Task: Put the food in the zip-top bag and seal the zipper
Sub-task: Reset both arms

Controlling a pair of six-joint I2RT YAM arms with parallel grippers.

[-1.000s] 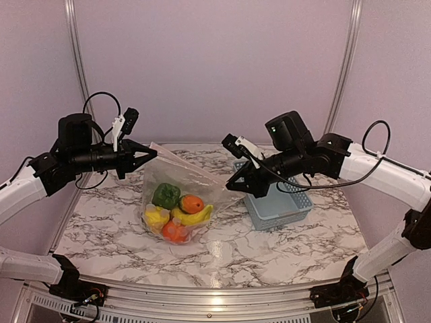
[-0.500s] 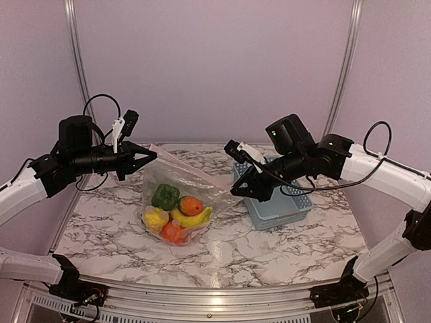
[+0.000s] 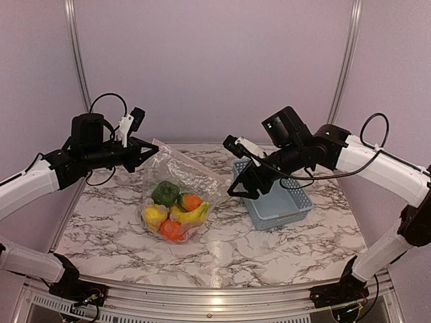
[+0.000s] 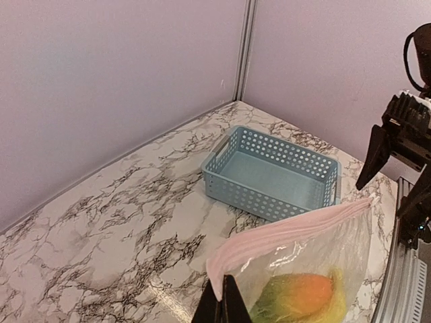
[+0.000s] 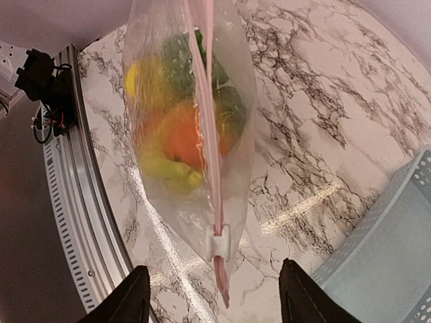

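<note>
Bag (image 3: 180, 172) corner pinched in left gripper (image 4: 222, 306); right gripper (image 5: 214, 282) spread, empty

Crinkly clear plastic zip-top bag (image 3: 180, 169); glossy marble-look tbl (image 3: 269, 250); plastic basket (image 3: 280, 217).

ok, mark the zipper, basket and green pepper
zipper (image 5: 207, 134), right wrist view, middle of strip.
basket (image 4: 269, 202), left wrist view, near wall.
green pepper (image 3: 165, 194), top view, its centre.

The marble table (image 3: 269, 249) bears the zip-top bag (image 3: 183, 176) and a blue basket (image 3: 283, 214).
</note>
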